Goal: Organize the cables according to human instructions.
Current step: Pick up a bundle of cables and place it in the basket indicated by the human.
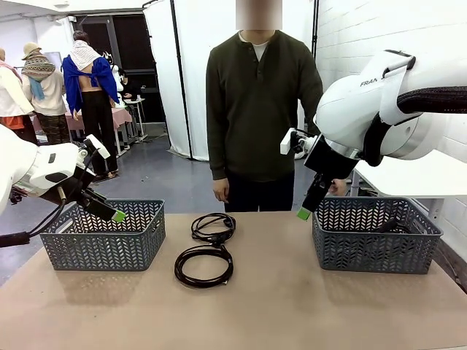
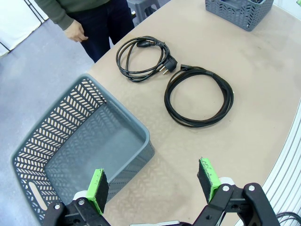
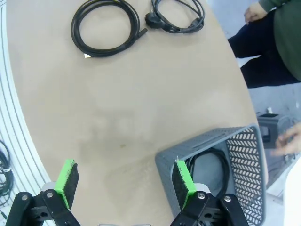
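Observation:
Two coiled black cables lie mid-table: the nearer coil (image 1: 219,250) (image 2: 168,99) (image 3: 74,28) and, just behind it towards the person, the farther coil (image 1: 216,236) (image 2: 169,63) (image 3: 154,20). Another cable (image 3: 225,172) (image 1: 385,224) lies inside the right basket (image 1: 376,244) (image 3: 164,162). My left gripper (image 1: 115,214) (image 2: 153,186) hangs open over the near right corner of the left basket (image 1: 104,244) (image 2: 141,136), holding nothing. Above the right basket's left rim, my right gripper (image 1: 305,211) (image 3: 124,181) is open and holds nothing.
A person in a dark green top stands at the far edge, arms down, one hand (image 2: 75,32) (image 3: 254,12) near the table edge. The two grey baskets stand at the left and right ends. Bare tabletop lies between the coils and the front edge.

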Robot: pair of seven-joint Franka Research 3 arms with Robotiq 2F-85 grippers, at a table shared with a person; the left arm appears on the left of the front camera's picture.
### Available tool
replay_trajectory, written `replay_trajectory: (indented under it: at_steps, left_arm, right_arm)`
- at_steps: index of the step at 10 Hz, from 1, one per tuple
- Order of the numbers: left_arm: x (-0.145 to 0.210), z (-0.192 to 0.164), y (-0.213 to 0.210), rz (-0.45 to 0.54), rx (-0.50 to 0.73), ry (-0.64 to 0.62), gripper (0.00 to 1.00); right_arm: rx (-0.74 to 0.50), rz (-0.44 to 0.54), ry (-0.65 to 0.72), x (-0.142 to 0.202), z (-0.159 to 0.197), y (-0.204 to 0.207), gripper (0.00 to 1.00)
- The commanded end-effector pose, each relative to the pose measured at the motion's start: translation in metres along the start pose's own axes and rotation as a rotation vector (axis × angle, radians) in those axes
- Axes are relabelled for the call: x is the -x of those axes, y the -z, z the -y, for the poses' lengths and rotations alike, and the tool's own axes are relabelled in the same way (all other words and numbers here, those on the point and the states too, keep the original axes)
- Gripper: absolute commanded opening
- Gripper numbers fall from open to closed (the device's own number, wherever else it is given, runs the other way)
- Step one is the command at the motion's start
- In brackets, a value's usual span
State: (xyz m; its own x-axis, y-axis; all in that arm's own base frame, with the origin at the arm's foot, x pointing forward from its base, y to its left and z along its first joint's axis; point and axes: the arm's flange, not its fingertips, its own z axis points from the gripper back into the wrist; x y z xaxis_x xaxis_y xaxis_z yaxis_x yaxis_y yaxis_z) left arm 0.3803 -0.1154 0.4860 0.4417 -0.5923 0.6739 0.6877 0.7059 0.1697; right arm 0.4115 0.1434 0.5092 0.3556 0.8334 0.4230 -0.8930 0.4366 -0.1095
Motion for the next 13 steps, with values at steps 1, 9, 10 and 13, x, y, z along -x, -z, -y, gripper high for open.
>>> replay_trajectory:
  at_steps: [1, 9, 10, 13]
  left_arm:
    - [0.0003, -0.0009, 0.0007, 0.003, -0.001, -0.017, 1.0]
    - [0.0003, -0.0009, 0.0007, 0.003, -0.001, -0.017, 1.0]
    - [0.0003, -0.0009, 0.0007, 0.003, -0.001, -0.017, 1.0]
    - [0.0003, -0.0009, 0.0007, 0.003, -0.001, -0.017, 1.0]
  right_arm:
    - [0.006, -0.004, 0.003, -0.0002, 0.0021, 0.0009, 1.0]
    - [0.006, -0.004, 0.003, -0.0002, 0.0021, 0.0009, 1.0]
    - [0.006, -0.004, 0.003, -0.0002, 0.0021, 0.0009, 1.0]
    - [0.006, -0.004, 0.003, -0.0002, 0.0021, 0.0009, 1.0]
